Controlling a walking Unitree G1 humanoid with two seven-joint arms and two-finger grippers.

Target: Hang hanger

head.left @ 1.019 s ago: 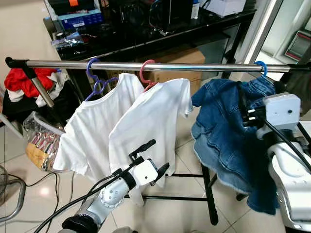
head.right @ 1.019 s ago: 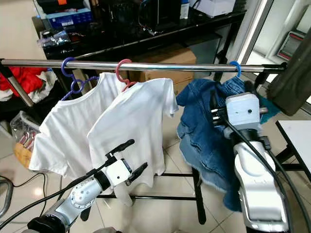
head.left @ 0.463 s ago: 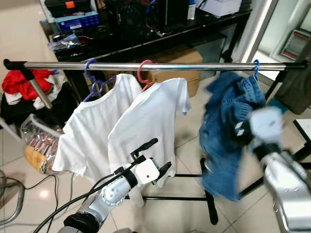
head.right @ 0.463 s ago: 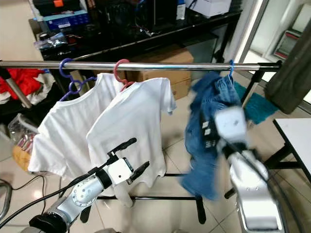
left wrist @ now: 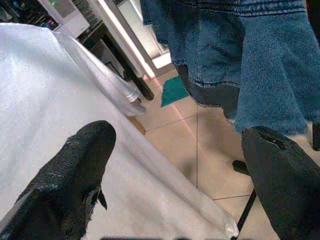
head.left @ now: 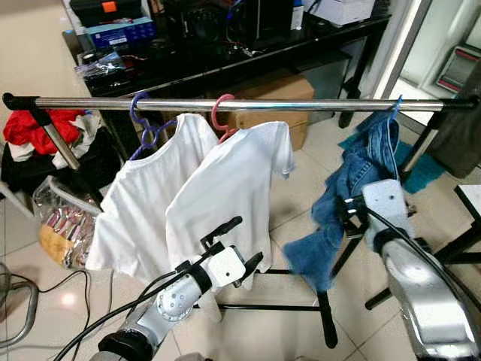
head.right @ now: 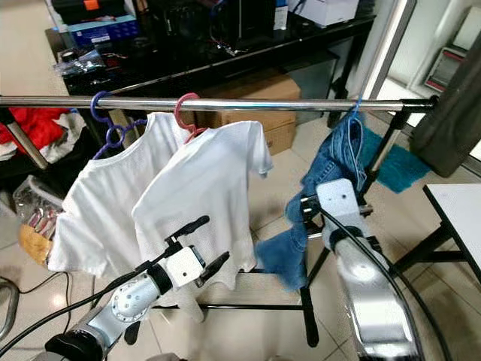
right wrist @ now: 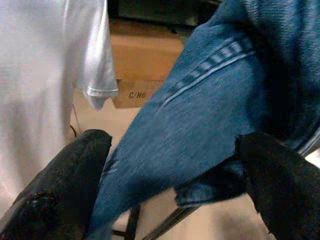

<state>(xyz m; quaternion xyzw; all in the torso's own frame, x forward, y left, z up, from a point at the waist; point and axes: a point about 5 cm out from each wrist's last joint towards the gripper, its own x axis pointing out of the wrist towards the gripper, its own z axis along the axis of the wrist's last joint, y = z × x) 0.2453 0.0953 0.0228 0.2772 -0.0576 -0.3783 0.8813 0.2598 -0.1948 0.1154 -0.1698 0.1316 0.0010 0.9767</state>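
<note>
Chrome rail [head.left: 248,104] runs across the view w/ three hangers on it. Blue hanger [head.left: 394,107] hooks over the rail near its right end, just inside the black end post; denim garment [head.left: 353,195] hangs from it, bunched and trailing down-left to a loose tail below. Purple hanger [head.left: 141,120] sits toward the left end carrying a white T-shirt [head.left: 139,214]; pink hanger [head.left: 221,114] is just beside it w/ a second white T-shirt [head.left: 225,195] overlapping the first.

Right gripper [right wrist: 170,185] is at the denim's lower part, below the rail's right end. Fingers spread wide, one finger [right wrist: 55,185] on each side of a denim fold; cloth lies between them but the pads aren't closed on it. Right arm's silver wrist shows in the eye views against the denim.

Left gripper [head.left: 239,244] is low, in front of the second T-shirt's hem, fingers wide apart, nothing in them. Left wrist view: one finger [left wrist: 75,165] lies across white cloth, denim hanging beyond.

Behind the rail: black surface [head.left: 225,56] w/ boxes, cardboard box [head.left: 278,101] under it, red cloth [head.left: 30,124] at far left. Tiled floor [head.left: 285,218] below.
</note>
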